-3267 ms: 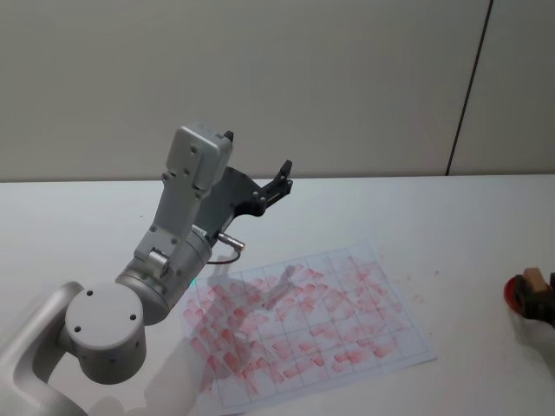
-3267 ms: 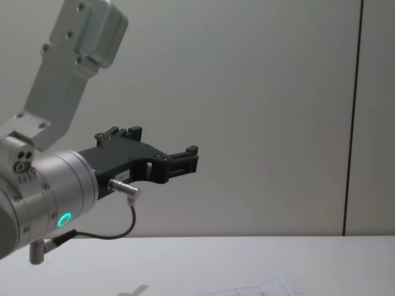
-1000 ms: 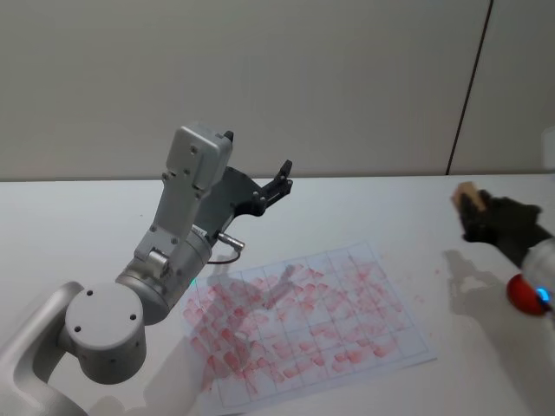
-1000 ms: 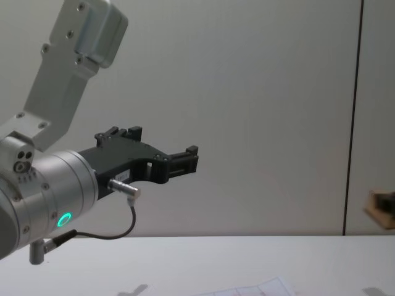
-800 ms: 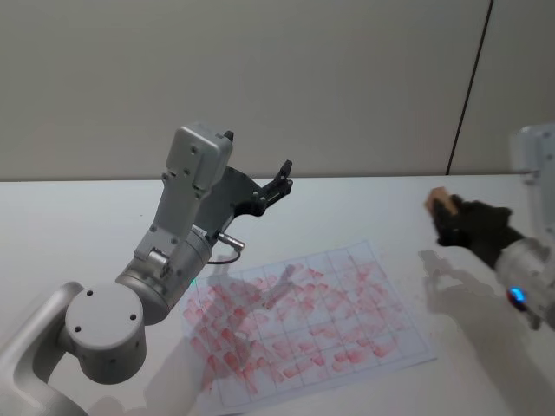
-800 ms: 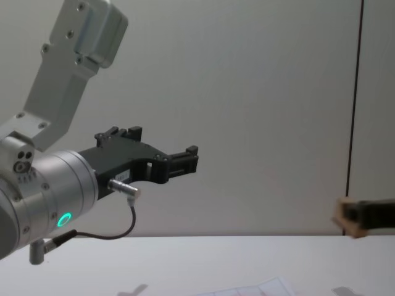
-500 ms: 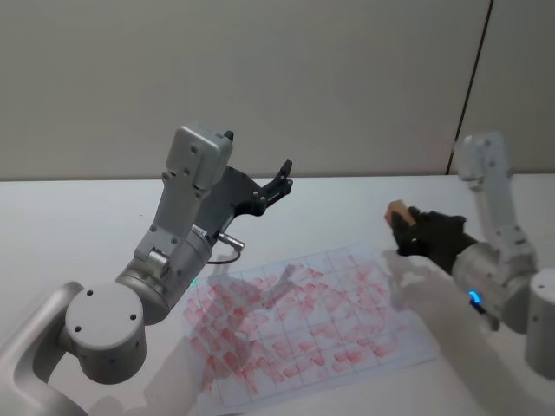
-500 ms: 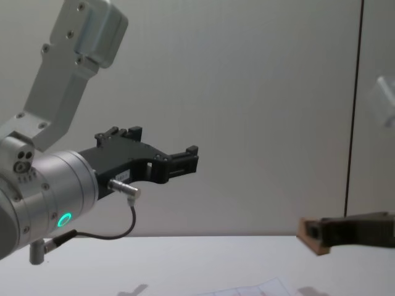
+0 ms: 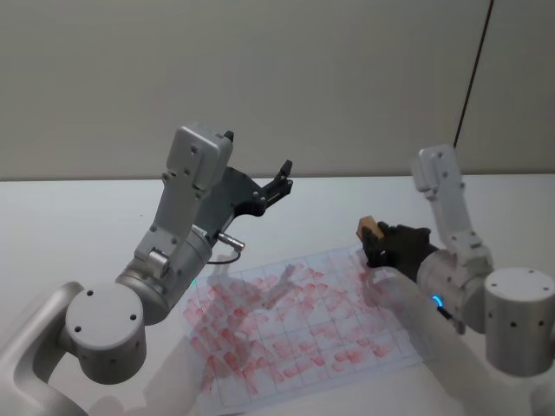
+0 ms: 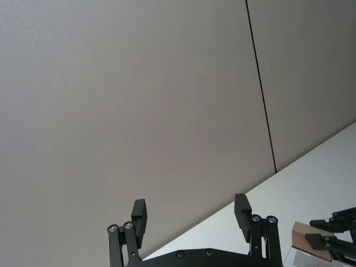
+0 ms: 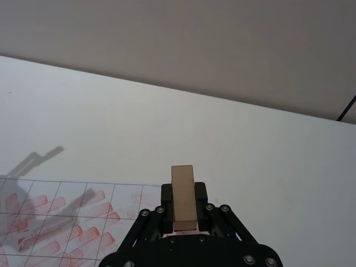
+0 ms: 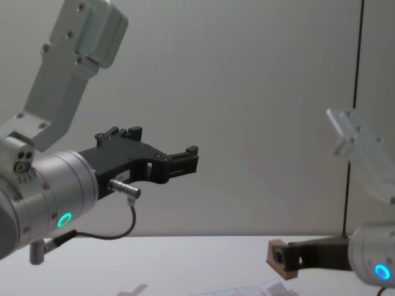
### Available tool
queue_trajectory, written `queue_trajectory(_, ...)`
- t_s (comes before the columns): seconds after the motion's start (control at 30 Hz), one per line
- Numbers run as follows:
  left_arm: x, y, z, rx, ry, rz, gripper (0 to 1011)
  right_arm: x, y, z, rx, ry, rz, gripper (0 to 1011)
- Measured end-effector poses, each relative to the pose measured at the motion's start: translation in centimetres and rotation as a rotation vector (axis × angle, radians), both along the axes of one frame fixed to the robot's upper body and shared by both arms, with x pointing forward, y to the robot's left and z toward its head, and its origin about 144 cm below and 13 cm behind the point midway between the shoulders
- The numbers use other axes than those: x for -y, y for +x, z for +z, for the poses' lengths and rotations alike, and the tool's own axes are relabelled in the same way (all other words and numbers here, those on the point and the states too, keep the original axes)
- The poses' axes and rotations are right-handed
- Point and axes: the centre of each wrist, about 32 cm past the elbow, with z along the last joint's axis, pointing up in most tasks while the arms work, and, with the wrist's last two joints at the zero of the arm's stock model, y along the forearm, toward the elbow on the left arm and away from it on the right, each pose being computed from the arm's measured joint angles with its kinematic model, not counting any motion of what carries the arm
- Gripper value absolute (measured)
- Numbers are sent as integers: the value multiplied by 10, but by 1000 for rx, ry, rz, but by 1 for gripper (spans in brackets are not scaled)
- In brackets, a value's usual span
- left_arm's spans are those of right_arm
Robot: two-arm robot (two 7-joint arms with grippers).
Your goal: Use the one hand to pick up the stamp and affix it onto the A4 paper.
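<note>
Landmark: A4 paper (image 9: 303,334), a white sheet with a grid of thin lines and many red imprints, lying flat on the white table (image 9: 69,217).

Right gripper (image 9: 375,239): black, two-fingered, on the silver arm with the blue ring (image 9: 436,302); it hangs over the paper's far right corner, reaching in from the paper's right side.

Right gripper, state: fingers pinched onto the stamp, one on each side of the block, as the right wrist view shows.

Stamp (image 9: 368,227): small light-brown block, sticking out past the fingertips; held in the air above the paper's far right corner, with a gap between it and the sheet in the chest view (image 12: 279,259).

Left gripper (image 9: 257,151): black, on the silver arm with the green ring (image 12: 63,219); parked high above the paper's far left side, pointing toward the wall (image 9: 347,78).

Left gripper, state: fingers spread wide apart with nothing between them (image 10: 190,211).
</note>
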Motion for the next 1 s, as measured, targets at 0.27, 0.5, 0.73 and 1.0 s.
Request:
queue_trajectory(0.27, 0, 0, 0, 0, 0, 0, 1001, -10, 7, -11, -38, -15, -3, 214)
queue_trajectory(0.5, 0, 0, 0, 0, 0, 0, 1001, -15, 11, -17, -57, -27, -8, 214)
queue_trajectory(0.73, 0, 0, 0, 0, 0, 0, 1001, -19, 15, -22, -73, -42, -17, 214)
queue_trajectory(1.0, 0, 0, 0, 0, 0, 0, 1001, -23, 18, -24, -82, -52, -19, 216)
